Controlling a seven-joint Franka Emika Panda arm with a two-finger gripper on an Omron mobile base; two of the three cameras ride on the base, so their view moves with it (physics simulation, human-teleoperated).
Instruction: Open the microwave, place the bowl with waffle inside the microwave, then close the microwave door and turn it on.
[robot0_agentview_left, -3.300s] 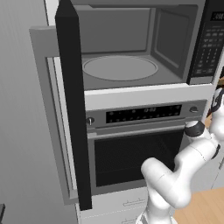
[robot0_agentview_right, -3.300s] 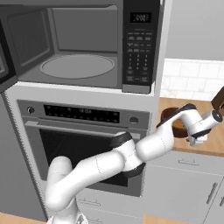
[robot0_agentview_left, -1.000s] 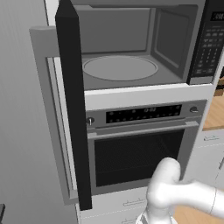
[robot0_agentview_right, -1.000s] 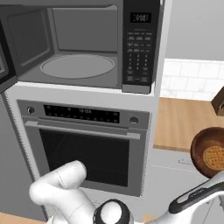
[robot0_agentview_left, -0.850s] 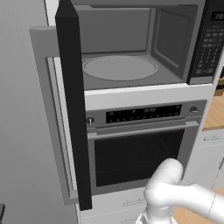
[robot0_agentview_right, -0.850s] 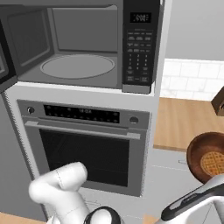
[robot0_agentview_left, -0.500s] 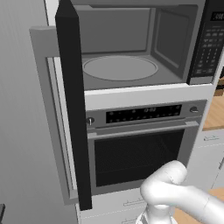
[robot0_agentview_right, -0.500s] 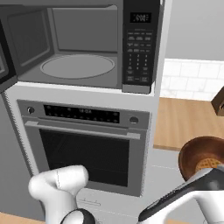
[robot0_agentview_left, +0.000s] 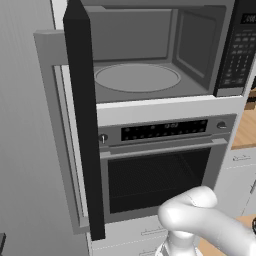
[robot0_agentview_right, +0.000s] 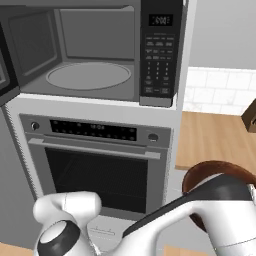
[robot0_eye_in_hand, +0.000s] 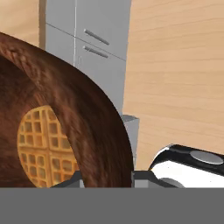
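Hand view: my gripper (robot0_eye_in_hand: 106, 180) fingers clamped on bowl (robot0_eye_in_hand: 94, 131) wall, waffle (robot0_eye_in_hand: 43, 146) inside, bowl carried low right of microwave (robot0_agentview_right: 95, 50), door (robot0_agentview_left: 82, 115) open. Risk: tilt during lift slides waffle out; rim clips cavity edge.

Waffle (robot0_eye_in_hand: 46, 146) in bowl (robot0_eye_in_hand: 94, 127); microwave (robot0_agentview_right: 95, 50) above oven (robot0_agentview_right: 97, 165), microwave door (robot0_agentview_left: 82, 115) swung left.

Your two base cameras face the same open black-fronted microwave (robot0_agentview_left: 150, 65) above the silver-trimmed oven (robot0_agentview_right: 95, 160), one from the left, one from the right. Your hand camera sits very close against the reddish-brown wooden bowl (robot0_eye_in_hand: 87, 118), filling its left half.
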